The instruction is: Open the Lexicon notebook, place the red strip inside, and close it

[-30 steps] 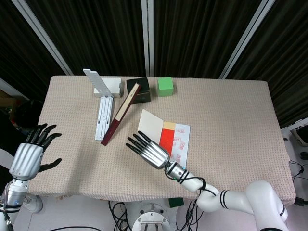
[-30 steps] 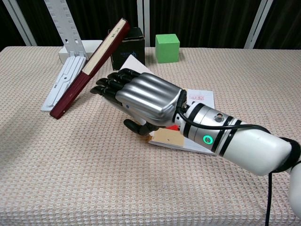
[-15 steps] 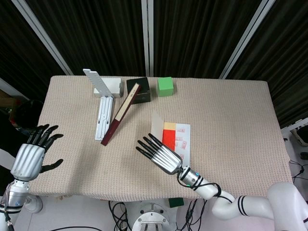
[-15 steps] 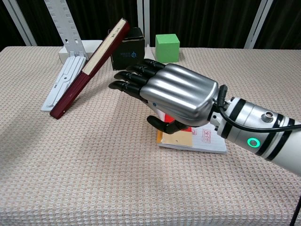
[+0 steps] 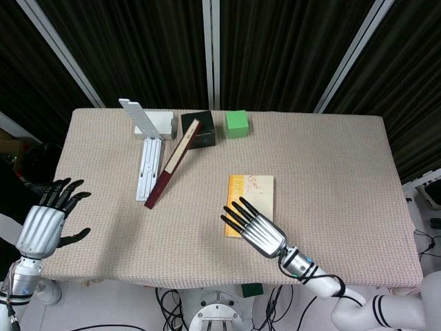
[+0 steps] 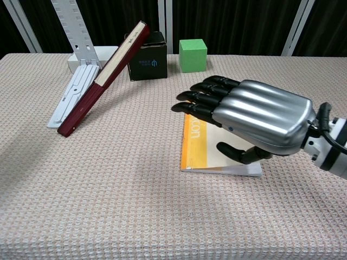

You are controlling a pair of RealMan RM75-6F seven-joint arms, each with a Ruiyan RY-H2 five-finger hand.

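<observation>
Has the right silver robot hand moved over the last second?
Yes. In the head view the right hand has pulled back toward the table's near edge and rightward, away from the leaning maroon book, its fingers over the closed notebook.

This looks like a robot test room, a kind of lab, not a home. One table (image 5: pixel 331 158) stands alone, covered with a bumpy beige cloth. Behind it hang dark curtains (image 5: pixel 275 48) with pale metal poles (image 5: pixel 210 52) between them, like a booth. Loose cables (image 5: pixel 172 303) dangle under the table's front edge. A plain green block (image 5: pixel 236 123) and a small black box (image 5: pixel 200 129) sit at the back like practice things.
</observation>
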